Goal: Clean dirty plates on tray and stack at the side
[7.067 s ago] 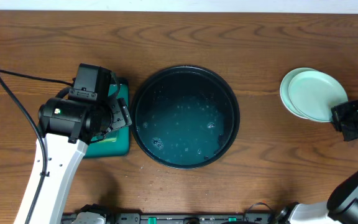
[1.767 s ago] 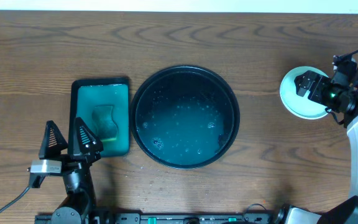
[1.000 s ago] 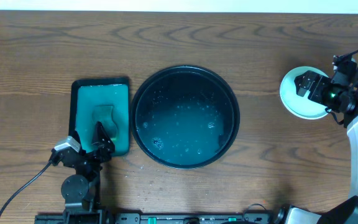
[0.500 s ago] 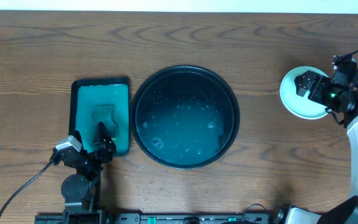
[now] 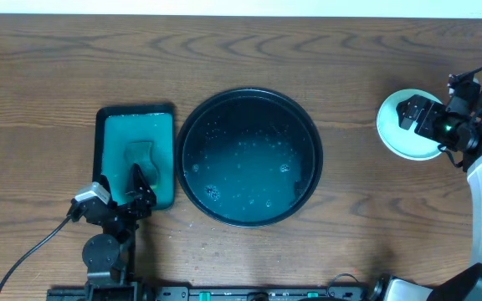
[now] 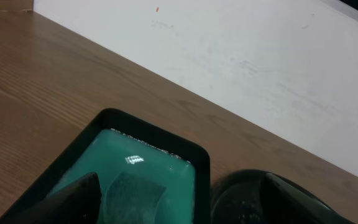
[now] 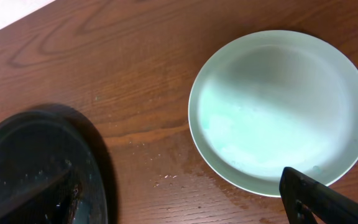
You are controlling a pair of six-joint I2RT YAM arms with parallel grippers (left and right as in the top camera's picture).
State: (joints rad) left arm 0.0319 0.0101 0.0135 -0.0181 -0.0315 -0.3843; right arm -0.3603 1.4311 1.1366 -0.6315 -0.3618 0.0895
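Observation:
The plates [image 5: 394,134] sit stacked on the table at the far right, a pale mint plate [image 7: 281,112] on top with faint teal traces. My right gripper [image 5: 415,113] hovers open above them, one finger [image 7: 325,199] over the plate's near rim and nothing between its jaws. The black round tray [image 5: 249,156] in the middle holds bubbly teal water and no plate. Its rim shows at the left of the right wrist view [image 7: 36,168]. My left gripper [image 5: 124,191] stands open at the near end of the sponge tray.
A black rectangular sponge tray [image 5: 135,155] lies left of the black tray, with a sponge [image 6: 132,193] in teal water. A white wall [image 6: 260,68] borders the table's far edge. The left arm's cable [image 5: 32,251] trails at front left.
Earlier the left arm lowered a little at the sponge tray, and the right gripper moved above the plates. Over the last second nothing has moved.

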